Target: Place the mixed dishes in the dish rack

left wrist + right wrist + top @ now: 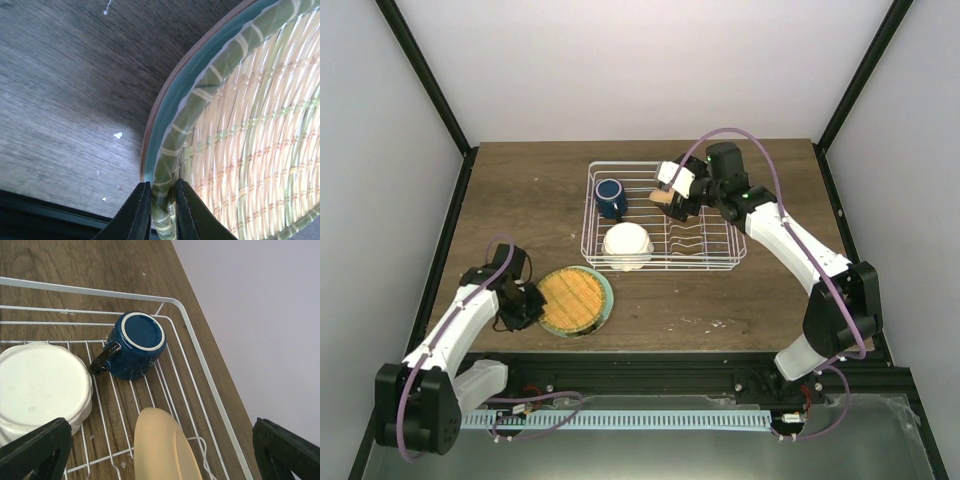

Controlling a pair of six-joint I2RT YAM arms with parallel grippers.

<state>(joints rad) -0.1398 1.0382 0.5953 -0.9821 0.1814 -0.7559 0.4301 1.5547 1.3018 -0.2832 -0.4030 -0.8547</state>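
Observation:
A woven orange-yellow plate (pixel 572 296) (pixel 250 140) lies on top of the mint-green plate (pixel 608 291) (pixel 162 107) on the table, in front of the dish rack (pixel 720 266) (pixel 202 365). My left gripper (pixel 532 305) (pixel 162 185) is shut on the woven plate's green-wrapped rim at its left edge. In the rack a dark blue mug (pixel 610 197) (pixel 137 345) lies mouth down, and a white dish (pixel 627 245) (pixel 40 385) sits upside down. My right gripper (pixel 670 197) (pixel 160 437) hangs open over the rack, its fingers wide on either side of a pale peach plate (pixel 162 455) standing on edge.
The rack stands mid-table on dark wood (pixel 520 200). A black rail (pixel 650 375) runs along the near edge, just in front of the left gripper. White walls and black frame posts enclose the table.

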